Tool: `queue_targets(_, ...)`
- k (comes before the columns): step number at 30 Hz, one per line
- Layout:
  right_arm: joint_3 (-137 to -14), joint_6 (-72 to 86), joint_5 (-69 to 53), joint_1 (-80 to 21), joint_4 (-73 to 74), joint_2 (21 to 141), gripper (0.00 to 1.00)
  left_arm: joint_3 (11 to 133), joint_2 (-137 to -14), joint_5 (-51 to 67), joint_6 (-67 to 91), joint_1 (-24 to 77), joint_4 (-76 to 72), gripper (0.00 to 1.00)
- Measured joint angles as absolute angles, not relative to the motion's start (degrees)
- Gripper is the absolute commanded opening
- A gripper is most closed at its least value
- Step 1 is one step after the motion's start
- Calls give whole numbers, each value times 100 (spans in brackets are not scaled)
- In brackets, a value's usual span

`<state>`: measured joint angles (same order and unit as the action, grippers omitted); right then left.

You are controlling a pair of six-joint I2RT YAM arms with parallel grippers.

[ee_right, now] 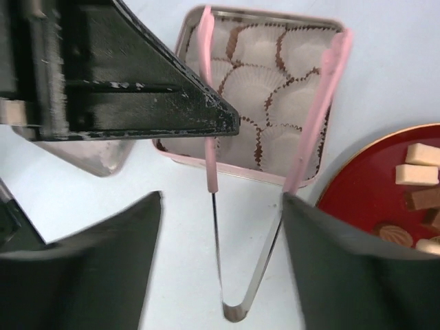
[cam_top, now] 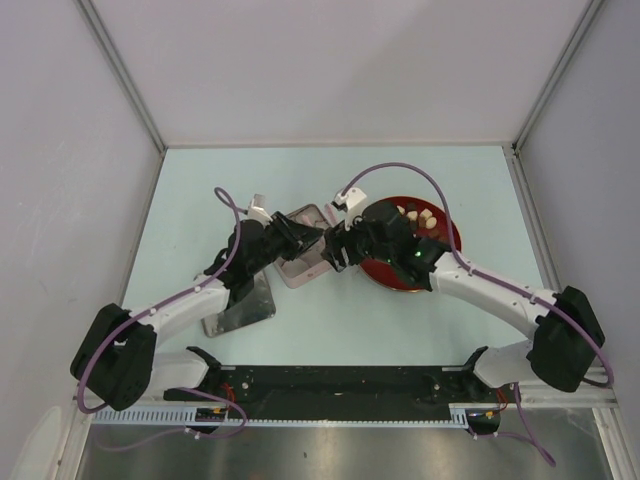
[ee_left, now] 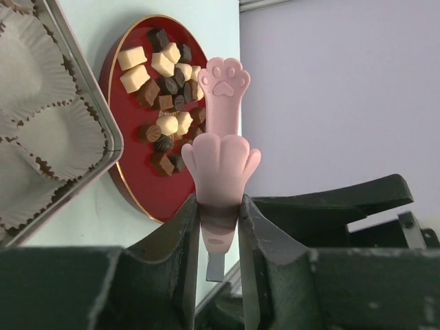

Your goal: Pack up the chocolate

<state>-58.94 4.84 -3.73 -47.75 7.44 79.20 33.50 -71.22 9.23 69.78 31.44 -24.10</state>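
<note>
Counter [cam_top: 400, 185] carries red plate [ee_left: 134, 161], tin [ee_right: 275, 14] to its left. Tongs [ee_left: 220, 161] — left hand [ee_left: 218, 206] clamped on them, right hand [ee_right: 221, 199] spread around them, not closed. Chocolate [ee_left: 165, 89] sits on the plate, rightward of both hands — right arm nearer.

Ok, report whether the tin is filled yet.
Empty, as far as visible: the paper cups in the tin hold no chocolate in either wrist view; the pieces lie on the red plate.
</note>
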Motion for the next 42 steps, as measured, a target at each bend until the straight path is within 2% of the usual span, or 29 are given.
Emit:
queue_targets(2,-5889,504,-239,-4779,742,7708,89,3350,-7126,919,7203,3129,-2416,0)
queue_targets(7,-5815,617,-23,-4724,711,7153,93,3347,-7175,921,7754,3085,-2517,0)
queue_targets(9,-5765,696,-21,-4654,714,7004,100,3345,-7214,926,7968,3072,-2574,0)
queue_targets(19,-5513,862,-104,-4440,921,6949,100,3341,-7439,1059,8674,3068,-2943,0)
queue_targets(37,-5513,950,-231,-4440,847,7297,68,3341,-7500,1090,8897,3253,-3085,0)
queue_targets(42,-5513,941,-246,-4447,832,7338,64,3361,-7505,1092,8890,3304,-3074,0)
